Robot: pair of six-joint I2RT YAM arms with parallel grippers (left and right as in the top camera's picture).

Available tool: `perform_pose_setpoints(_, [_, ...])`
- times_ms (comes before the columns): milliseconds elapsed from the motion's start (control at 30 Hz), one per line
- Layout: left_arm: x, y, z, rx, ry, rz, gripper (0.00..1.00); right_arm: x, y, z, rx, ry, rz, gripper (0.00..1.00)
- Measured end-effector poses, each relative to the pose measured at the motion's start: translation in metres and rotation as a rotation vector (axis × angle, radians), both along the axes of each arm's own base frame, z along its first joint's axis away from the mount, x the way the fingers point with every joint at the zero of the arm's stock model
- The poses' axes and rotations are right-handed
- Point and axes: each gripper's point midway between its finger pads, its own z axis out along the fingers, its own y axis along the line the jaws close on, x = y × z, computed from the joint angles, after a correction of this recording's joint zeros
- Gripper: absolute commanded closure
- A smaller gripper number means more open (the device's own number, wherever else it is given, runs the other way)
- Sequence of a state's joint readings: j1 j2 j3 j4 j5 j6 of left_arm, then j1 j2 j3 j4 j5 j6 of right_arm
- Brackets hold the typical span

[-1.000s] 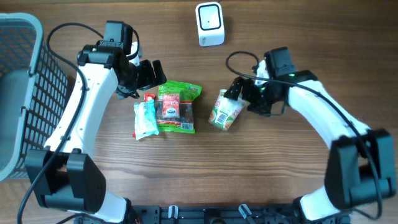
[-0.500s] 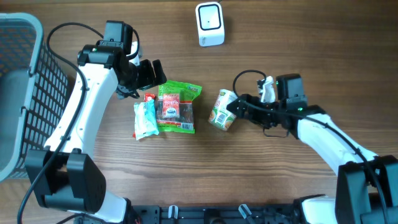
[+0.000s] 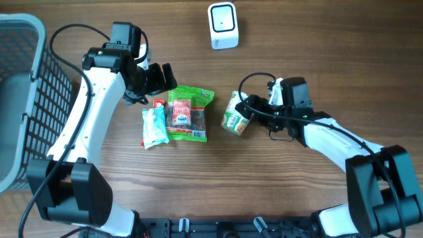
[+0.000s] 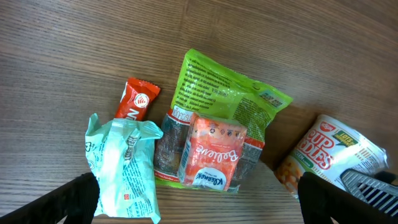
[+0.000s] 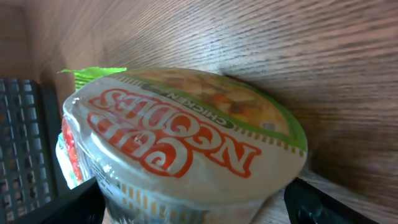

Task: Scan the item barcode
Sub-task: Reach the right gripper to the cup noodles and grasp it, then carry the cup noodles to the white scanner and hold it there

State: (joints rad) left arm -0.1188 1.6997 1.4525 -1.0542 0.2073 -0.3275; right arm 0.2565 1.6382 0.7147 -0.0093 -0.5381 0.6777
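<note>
The cup noodles (image 3: 233, 116) lie on their side on the table, right of the snack pile. My right gripper (image 3: 244, 113) reaches in from the right, open, with one finger on each side of the cup (image 5: 186, 143). Whether the fingers (image 5: 43, 208) touch the cup is unclear. The cup (image 4: 329, 155) also shows at the right edge of the left wrist view. My left gripper (image 3: 160, 79) hovers open above the snack pile, nothing between its fingers (image 4: 68, 199). The white scanner (image 3: 223, 25) stands at the back of the table.
A green snack bag (image 3: 189, 112) carries an orange packet (image 4: 211, 152). Beside it lie a pale green wrapper (image 3: 153, 127) and a red bar (image 4: 134, 99). A grey wire basket (image 3: 26, 99) fills the left edge.
My right arm has swung down to the right of the cup, and its fingers now reach along both sides of it. The left arm has not moved.
</note>
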Motion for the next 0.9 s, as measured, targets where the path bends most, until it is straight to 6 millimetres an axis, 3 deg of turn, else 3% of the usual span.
perform_pose_setpoints(300, [0.0,0.0,0.0,0.0,0.0,0.0,0.0,0.008,0.002,0.001,0.007,-0.008,-0.052,0.1])
perform_pose_setpoints(567, [0.0,0.0,0.0,0.0,0.0,0.0,0.0,0.01,0.028,-0.013,0.001,-0.011,-0.058,0.15])
perform_pose_setpoints(833, [0.001,0.0,0.0,-0.001,-0.004,0.0,0.0,0.018,0.019,-0.014,-0.009,-0.035,-0.076,0.08])
perform_pose_setpoints(900, [0.001,0.0,0.0,0.0,-0.004,0.0,0.0,0.024,0.013,-0.012,-0.005,-0.049,-0.093,0.18])
